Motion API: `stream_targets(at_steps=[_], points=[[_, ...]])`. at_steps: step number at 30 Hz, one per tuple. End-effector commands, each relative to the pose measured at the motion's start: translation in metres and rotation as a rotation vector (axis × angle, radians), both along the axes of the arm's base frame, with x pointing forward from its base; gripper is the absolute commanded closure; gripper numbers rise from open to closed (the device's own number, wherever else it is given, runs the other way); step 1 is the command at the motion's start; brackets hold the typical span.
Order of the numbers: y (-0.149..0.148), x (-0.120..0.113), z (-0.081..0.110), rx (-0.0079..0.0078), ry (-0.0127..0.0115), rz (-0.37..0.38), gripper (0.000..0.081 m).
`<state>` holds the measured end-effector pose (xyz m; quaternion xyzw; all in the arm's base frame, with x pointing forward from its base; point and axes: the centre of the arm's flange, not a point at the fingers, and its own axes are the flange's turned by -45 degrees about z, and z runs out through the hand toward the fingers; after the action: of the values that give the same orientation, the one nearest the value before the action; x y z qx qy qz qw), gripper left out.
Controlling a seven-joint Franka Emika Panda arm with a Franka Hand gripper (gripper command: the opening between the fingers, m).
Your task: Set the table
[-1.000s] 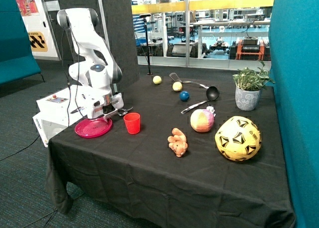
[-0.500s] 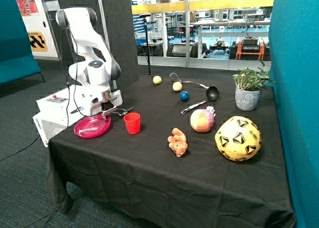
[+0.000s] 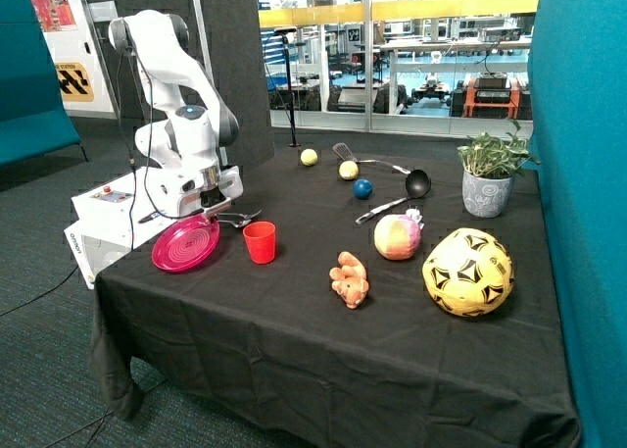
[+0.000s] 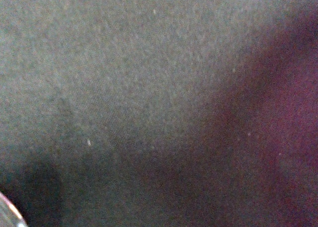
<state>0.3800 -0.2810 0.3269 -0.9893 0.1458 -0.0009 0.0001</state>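
Note:
A pink plate (image 3: 186, 243) hangs tilted at the table's near-left corner, its far rim raised off the black tablecloth (image 3: 294, 321). My gripper (image 3: 210, 211) is shut on that raised rim. A red cup (image 3: 260, 242) stands upright just beside the plate. Metal cutlery (image 3: 239, 217) lies behind the cup, close to the gripper. A black ladle (image 3: 415, 182), a spatula (image 3: 343, 152) and a long spoon (image 3: 383, 209) lie farther back. The wrist view shows only tablecloth (image 4: 124, 88) with a pink reflection and a sliver of plate rim (image 4: 6, 209) in one corner.
Two yellow balls (image 3: 309, 157) (image 3: 349, 170) and a blue ball (image 3: 362, 188) lie at the back. An orange plush toy (image 3: 350, 278), a multicoloured ball (image 3: 397, 236), a yellow football (image 3: 468, 272) and a potted plant (image 3: 487, 178) fill the right side.
The gripper has risen and shifted slightly toward the cup, lifting the plate's far rim. The plate went from lying flat on the cloth to standing tilted.

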Motion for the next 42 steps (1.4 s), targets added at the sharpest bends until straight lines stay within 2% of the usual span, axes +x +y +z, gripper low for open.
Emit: stream_targets(at_steps=[1, 10, 19, 29, 42], points=[[0.001, 0.010, 0.020, 0.0000, 0.0017, 0.015, 0.0808], [0.006, 0.022, 0.038, 0.0000, 0.0017, 0.026, 0.0808], [0.024, 0.036, 0.054, 0.0000, 0.0017, 0.081, 0.0808], [0.062, 0.047, 0.060, -0.0001, 0.0017, 0.168, 0.0808], [0.086, 0.047, 0.068, -0.0001, 0.0017, 0.203, 0.0808]])
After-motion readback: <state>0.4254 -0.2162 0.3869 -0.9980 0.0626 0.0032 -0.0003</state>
